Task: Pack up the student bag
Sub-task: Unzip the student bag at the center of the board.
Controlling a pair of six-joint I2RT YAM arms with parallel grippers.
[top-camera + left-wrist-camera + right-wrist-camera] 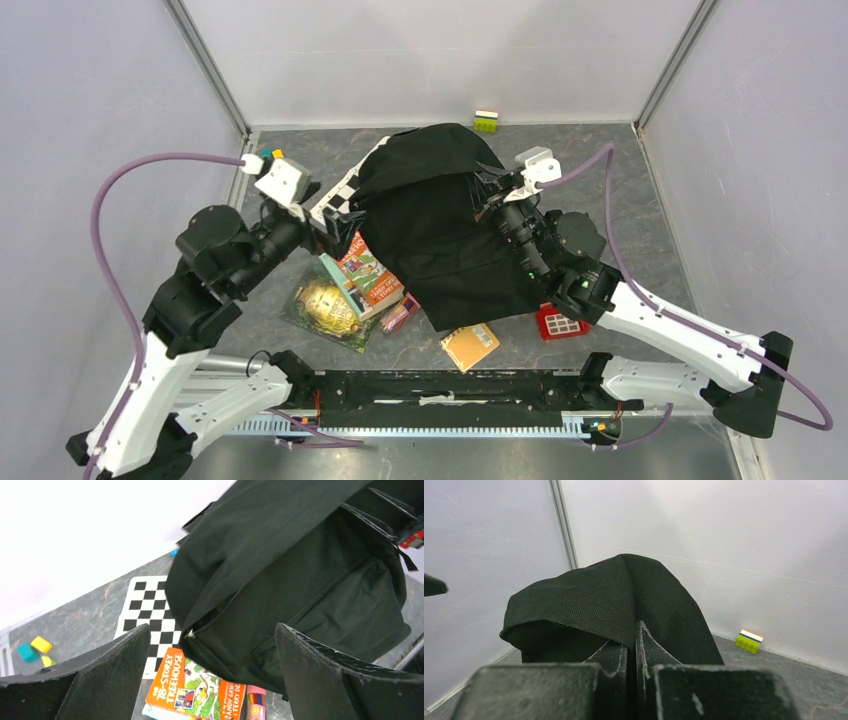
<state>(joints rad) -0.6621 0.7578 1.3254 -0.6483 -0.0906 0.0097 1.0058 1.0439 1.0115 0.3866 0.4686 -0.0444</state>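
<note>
Item list, top view, clock bearings taken from the student bag. Small coloured blocks (271, 154), at 10 o'clock by the far-left wall: two plain, one teal and one yellow, with a third partly hidden. Left gripper (322, 216), one, at 9 o'clock: fingers spread wide, nothing between them, just beside the bag's flank. Checkered sheet (335, 200), one, at 9 o'clock, partly under the bag. Books, two, at 7 to 8 o'clock: a teal-edged book (325, 306) and the Treehouse book (368, 270) overlapping it, the latter tucked against the bag's edge. Pink pencil pack (400, 313), one, at 7 o'clock. Orange booklet (470, 346), one, at 6 o'clock. Student bag (440, 225), one, mid-table, its top raised toward 12 o'clock. Green brick (486, 121), one, at 12 o'clock against the back wall, well apart. Right gripper (490, 198), one, at 2 o'clock: fingers pressed together, pinching a fold of the bag's fabric. Red gridded item (560, 322), one, at 4 o'clock.
</note>
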